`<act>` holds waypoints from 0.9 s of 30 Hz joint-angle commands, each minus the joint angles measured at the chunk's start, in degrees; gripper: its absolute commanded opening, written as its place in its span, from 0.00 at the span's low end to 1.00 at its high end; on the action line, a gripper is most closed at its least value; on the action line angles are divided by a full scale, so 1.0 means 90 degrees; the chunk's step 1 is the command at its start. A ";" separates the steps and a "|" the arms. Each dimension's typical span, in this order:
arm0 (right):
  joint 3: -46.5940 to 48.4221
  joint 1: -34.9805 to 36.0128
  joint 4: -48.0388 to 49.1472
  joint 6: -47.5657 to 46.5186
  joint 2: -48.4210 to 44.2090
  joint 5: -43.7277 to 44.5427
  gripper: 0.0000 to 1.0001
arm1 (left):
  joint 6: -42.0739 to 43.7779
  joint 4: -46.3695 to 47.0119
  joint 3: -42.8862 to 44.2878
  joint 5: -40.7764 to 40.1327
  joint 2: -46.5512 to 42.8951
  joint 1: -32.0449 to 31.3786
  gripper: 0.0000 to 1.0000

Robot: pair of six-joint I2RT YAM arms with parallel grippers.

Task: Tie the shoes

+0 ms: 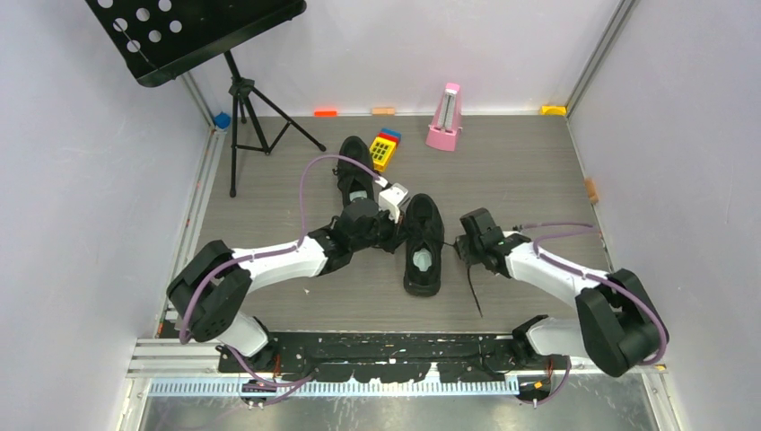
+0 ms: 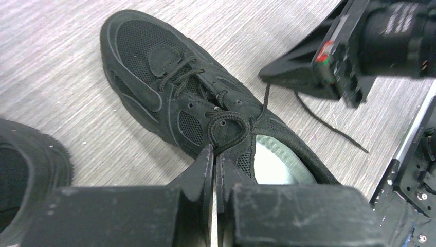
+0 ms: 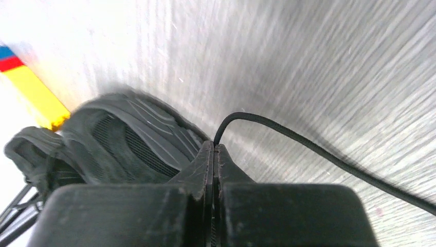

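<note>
Two black sneakers lie on the grey wood-grain table. The near shoe is between my grippers, its pale insole showing; the far shoe lies behind my left arm. My left gripper is shut at the near shoe's collar, its tips pinching the base of a lace loop. My right gripper is shut on the other lace, which leaves its tips and trails across the table towards me. In the left wrist view that lace runs from the shoe up to my right gripper.
A black music stand stands at the back left. A pink metronome and a yellow, red and blue toy block sit behind the shoes. Small coloured blocks line the rear wall. The far shoe's edge shows in the left wrist view.
</note>
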 commanded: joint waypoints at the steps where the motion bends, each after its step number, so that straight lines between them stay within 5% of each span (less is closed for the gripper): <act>1: 0.0169 -0.0519 -0.0257 -0.0899 -0.0737 0.0783 0.00 | 0.0453 -0.0681 0.0260 -0.0474 -0.0402 0.0034 0.00; 11: 0.0719 -0.1075 -0.0700 -0.3362 -0.1417 0.0550 0.00 | 0.0971 -0.1124 0.0528 -0.0717 -0.0147 0.0034 0.00; 16: 0.0672 -0.1127 0.0658 -0.5451 -0.1628 -0.1237 0.00 | 0.1539 -0.2064 0.1201 -0.0907 -0.0012 -0.0110 0.00; 27: 0.1050 -0.1132 0.1656 -0.6155 -0.1490 -0.3467 0.00 | 0.2798 -0.2406 0.1781 -0.0964 0.0393 -0.0374 0.00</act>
